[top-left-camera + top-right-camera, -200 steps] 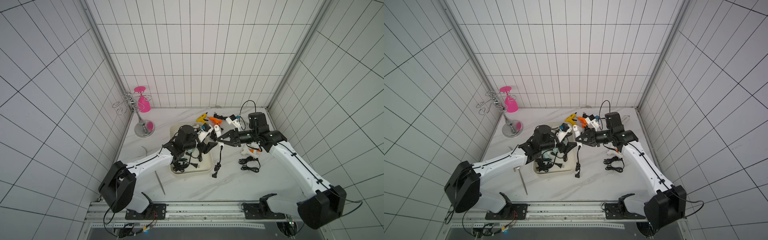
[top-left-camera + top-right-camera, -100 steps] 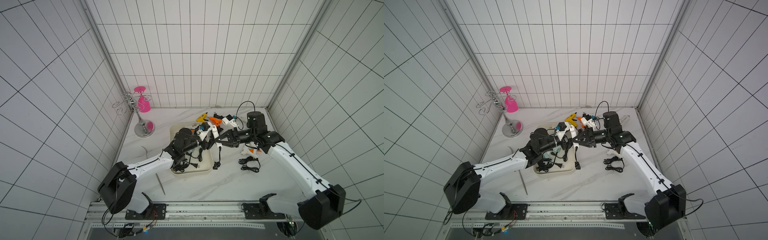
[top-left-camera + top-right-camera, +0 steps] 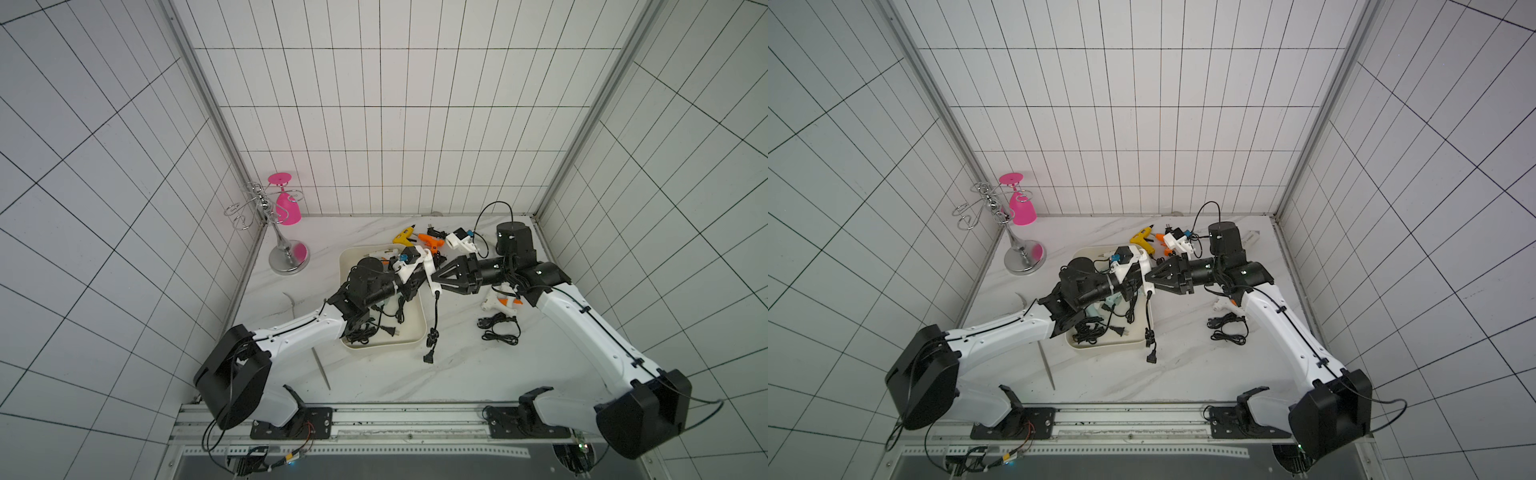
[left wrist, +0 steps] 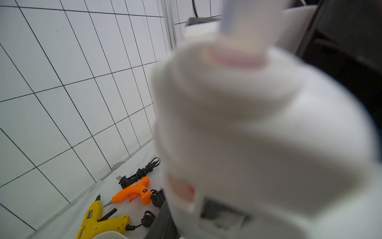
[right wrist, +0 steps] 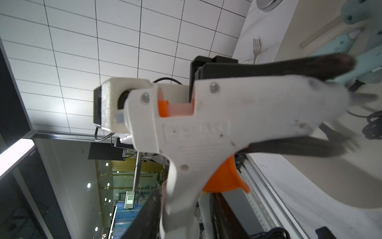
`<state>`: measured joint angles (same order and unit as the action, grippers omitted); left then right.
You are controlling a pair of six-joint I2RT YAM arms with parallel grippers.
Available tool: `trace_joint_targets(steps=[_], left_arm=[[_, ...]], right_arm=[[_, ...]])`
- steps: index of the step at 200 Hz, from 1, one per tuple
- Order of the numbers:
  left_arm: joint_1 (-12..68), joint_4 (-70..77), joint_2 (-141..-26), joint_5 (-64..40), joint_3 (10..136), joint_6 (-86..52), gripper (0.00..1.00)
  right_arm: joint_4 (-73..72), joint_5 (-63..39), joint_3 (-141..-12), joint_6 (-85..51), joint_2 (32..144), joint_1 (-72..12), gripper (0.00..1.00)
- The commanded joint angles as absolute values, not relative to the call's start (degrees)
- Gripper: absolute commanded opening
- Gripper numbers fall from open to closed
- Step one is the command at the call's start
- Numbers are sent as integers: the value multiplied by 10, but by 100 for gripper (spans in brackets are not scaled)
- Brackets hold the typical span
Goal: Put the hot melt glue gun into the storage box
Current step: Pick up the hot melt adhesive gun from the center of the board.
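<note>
Only the right wrist view shows left gripper (image 5: 349,103) jaws clamping the white orange-triggered plastic glue gun (image 5: 227,115); right gripper (image 3: 434,277) jaws unclear.

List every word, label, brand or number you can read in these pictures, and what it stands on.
Nothing can be read.
On the yellow glue gun, a black label: too small to read.
On the orange glue gun, a printed strip: too small to read.
On the white glue gun, a raised panel on its side: blurred.

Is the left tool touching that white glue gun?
Touching. The right wrist view shows fingers of the left tool pressed on both sides of the white glue gun.
</note>
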<state>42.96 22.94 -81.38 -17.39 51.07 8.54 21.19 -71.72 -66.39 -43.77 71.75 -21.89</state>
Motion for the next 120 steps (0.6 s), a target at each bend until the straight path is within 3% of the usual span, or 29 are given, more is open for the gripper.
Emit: trace_joint_targets(steps=[1,8,34,80,120], left_arm=[[433,119,-765,-167,552,109,11],[430,95,-755,-148,555,120,10],[397,-17,-701,-128,588,131,8],[326,-203,-665,-36,667,198,9],[275,-275,-695,22,710,257,9]], right_arm=[[183,-658,-660,-416,665,-117,63],[181,-641,-657,-409,654,-91,67],[160,-606,-628,-418,649,-38,68],[46,-600,-539,-468,675,-36,68],[93,-592,-535,-403,672,-36,68]])
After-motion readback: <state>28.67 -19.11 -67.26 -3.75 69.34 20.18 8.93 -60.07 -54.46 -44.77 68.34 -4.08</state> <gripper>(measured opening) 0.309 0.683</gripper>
